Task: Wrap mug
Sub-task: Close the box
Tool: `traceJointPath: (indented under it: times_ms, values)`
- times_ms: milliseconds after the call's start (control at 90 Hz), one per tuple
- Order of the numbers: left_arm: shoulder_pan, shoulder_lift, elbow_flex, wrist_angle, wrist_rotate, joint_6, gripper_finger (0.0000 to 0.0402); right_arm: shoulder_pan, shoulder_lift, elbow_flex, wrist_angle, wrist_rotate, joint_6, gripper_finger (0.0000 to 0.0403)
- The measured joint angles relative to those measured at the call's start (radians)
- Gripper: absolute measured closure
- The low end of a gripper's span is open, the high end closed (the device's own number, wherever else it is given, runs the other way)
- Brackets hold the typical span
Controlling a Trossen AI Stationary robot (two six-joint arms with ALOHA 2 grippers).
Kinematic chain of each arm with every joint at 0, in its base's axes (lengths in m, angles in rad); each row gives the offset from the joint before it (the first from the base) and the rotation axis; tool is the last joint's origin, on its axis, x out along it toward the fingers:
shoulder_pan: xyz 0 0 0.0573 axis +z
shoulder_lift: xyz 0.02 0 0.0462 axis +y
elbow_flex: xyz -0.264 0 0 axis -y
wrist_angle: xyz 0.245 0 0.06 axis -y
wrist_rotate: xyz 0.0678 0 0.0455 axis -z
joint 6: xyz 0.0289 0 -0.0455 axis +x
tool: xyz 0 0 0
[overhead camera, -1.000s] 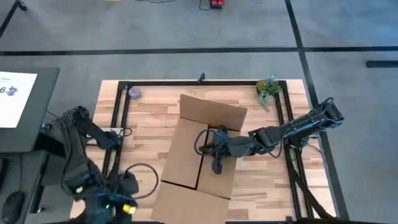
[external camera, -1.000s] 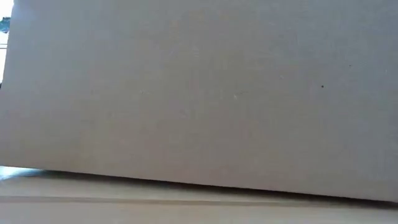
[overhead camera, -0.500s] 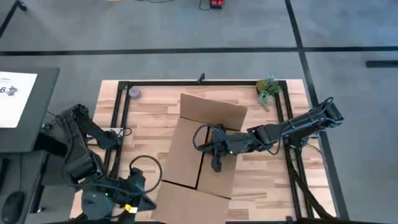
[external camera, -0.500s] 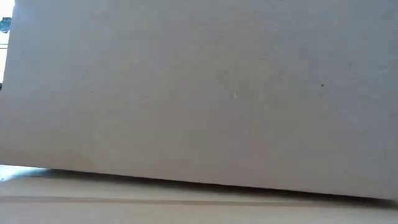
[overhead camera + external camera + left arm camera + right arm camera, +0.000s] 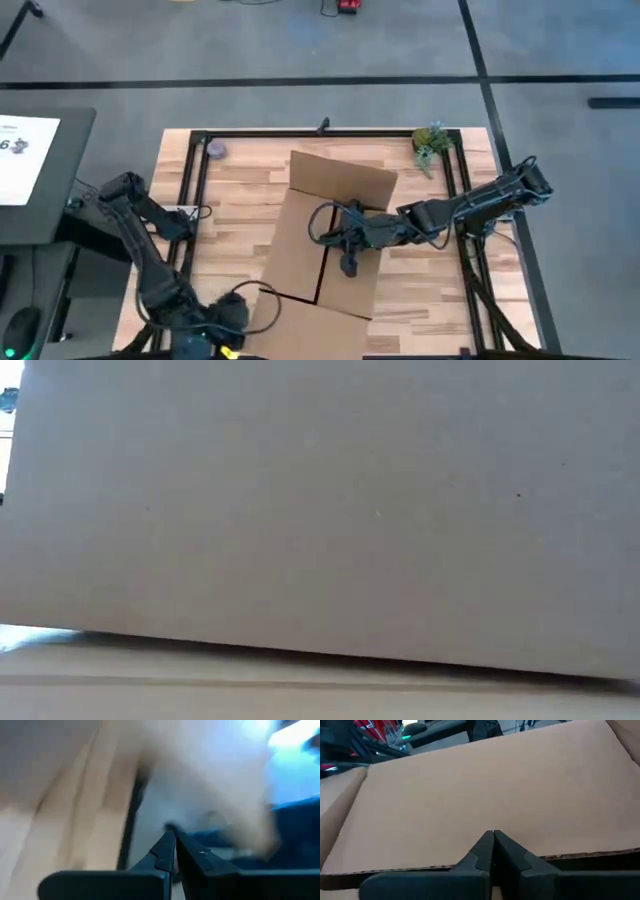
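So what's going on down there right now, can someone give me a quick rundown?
Right gripper shut, over the cardboard box. Left gripper shut, at the table's near edge. No mug in view. Cardboard blocks the low view.

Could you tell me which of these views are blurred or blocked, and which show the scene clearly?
Left wrist view: motion-smeared, only the left gripper sharp. Low view: filled by the cardboard. High and right wrist views: clear, the right gripper over cardboard.

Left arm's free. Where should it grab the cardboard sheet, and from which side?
Probably the near-left flap edge of the cardboard sheet, approached from the table's front-left. That thin edge sits close to the left gripper, and the right gripper already occupies the sheet's middle.
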Motion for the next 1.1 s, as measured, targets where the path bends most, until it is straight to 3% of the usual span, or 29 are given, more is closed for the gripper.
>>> traceJointPath:
  times_ms: [133,344,611,822,1100]
  values:
    - [0.055,-0.004,0.061,0.104,-0.082,0.159,0.0402,-0.013,0.000,0.000,-0.003,-0.023,0.008,0.0403]
    - [0.120,-0.004,0.106,0.049,-0.251,0.305,0.0402,-0.015,0.000,0.000,-0.013,-0.026,0.018,0.0403]
    - [0.149,-0.032,0.109,-0.209,-0.332,0.257,0.0401,-0.012,-0.034,0.000,-0.028,-0.014,0.036,0.0403]
    - [0.147,-0.127,0.102,-0.533,-0.482,0.052,0.0402,0.030,-0.047,0.000,-0.037,0.094,0.060,0.0403]
    - [0.196,-0.195,0.056,-0.557,-0.480,0.001,0.0402,0.074,-0.058,0.015,-0.034,0.168,0.064,0.0403]
